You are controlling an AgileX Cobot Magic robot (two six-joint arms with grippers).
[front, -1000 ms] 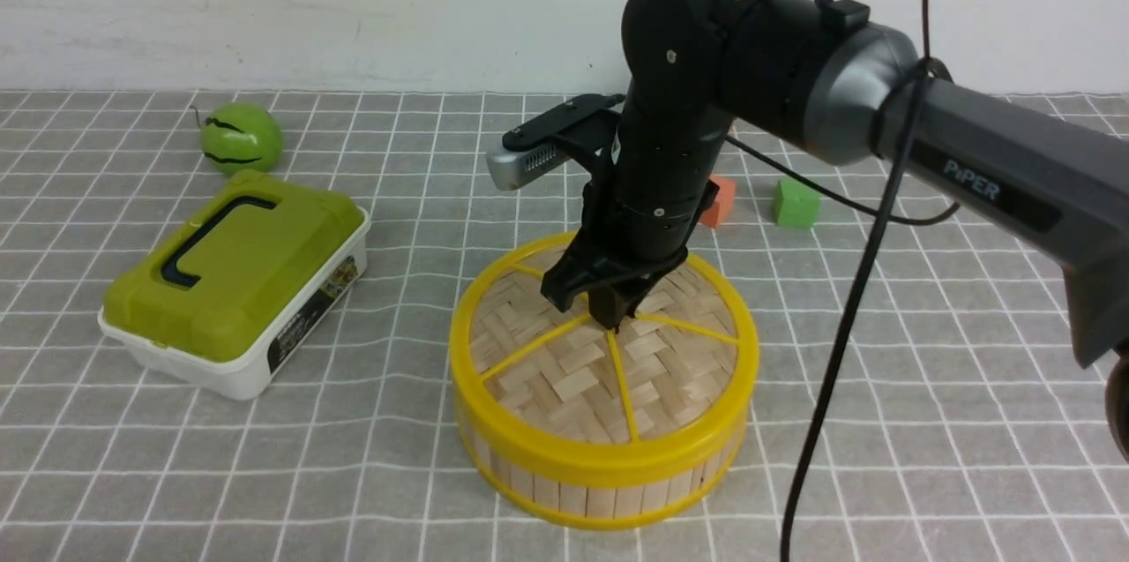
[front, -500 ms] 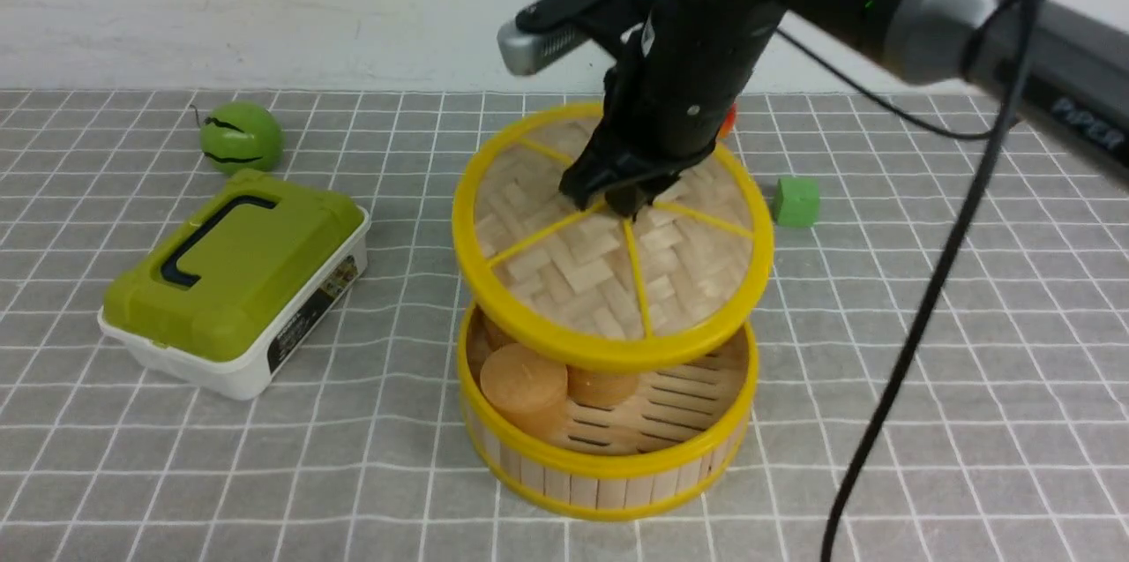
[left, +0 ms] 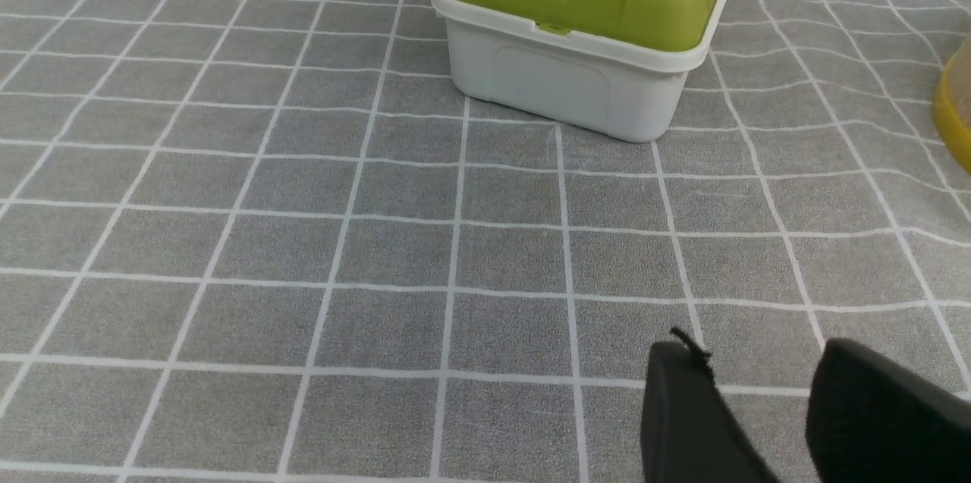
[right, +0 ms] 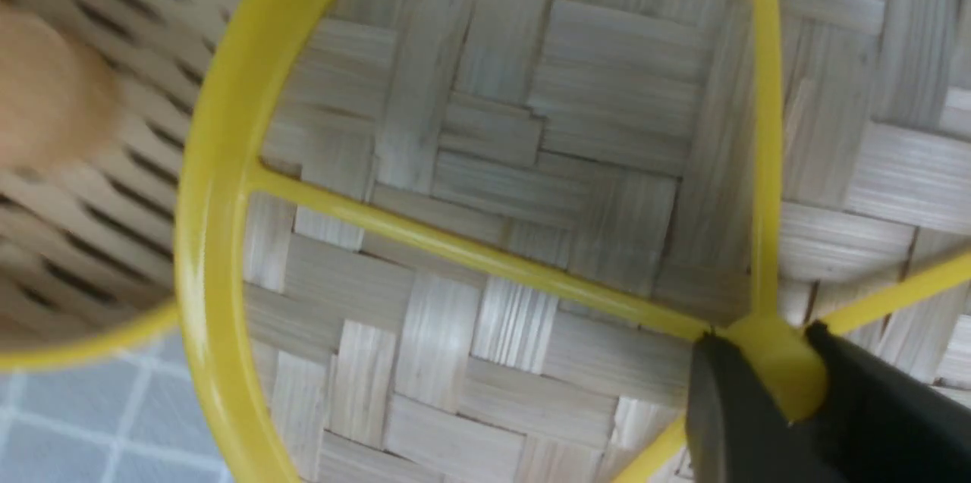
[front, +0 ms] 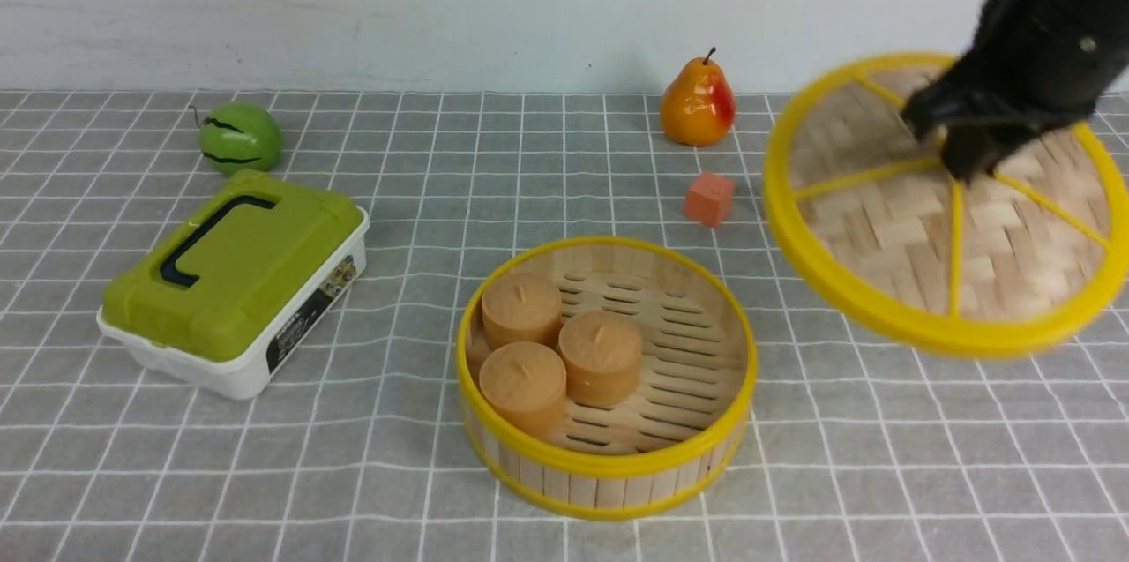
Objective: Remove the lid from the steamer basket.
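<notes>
Now my right tool [front: 957, 158] is clamped on the centre knob [right: 775, 373] of the lid [front: 882, 236], which hangs tilted at the frame's right, clear of the steamer basket [front: 609, 467] at lower centre. So small a pinch could let it swivel and drop.

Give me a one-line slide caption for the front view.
The right gripper holds the lid by its knob, aloft beside the open steamer basket containing three tan cylinders.
</notes>
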